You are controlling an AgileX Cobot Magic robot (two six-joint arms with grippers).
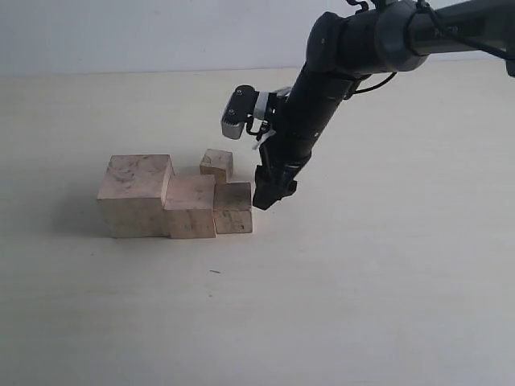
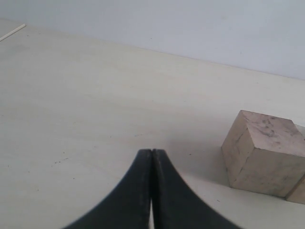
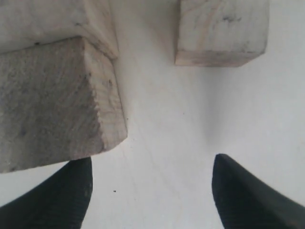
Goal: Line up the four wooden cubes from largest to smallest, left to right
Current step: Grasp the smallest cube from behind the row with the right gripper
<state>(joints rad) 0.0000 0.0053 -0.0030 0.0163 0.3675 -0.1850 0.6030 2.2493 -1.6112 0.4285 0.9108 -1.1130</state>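
Three wooden cubes stand in a touching row on the table: the largest (image 1: pixel 135 195) at the left, a middle-sized one (image 1: pixel 191 207), then a darker tan one (image 1: pixel 233 207). The smallest cube (image 1: pixel 217 165) sits apart just behind them. My right gripper (image 1: pixel 272 191) is open, low beside the tan cube's right side, holding nothing. Its wrist view shows the tan cube (image 3: pixel 52 100), the smallest cube (image 3: pixel 221 31) and bare table between the right gripper (image 3: pixel 151 183) fingers. My left gripper (image 2: pixel 151 152) is shut and empty, with the largest cube (image 2: pixel 264 150) ahead of it.
The pale table (image 1: pixel 362 289) stretches around the cubes, meeting a light wall at the back. A thin stick (image 2: pixel 13 32) lies far off in the left wrist view. The right arm (image 1: pixel 322 88) reaches down from the upper right.
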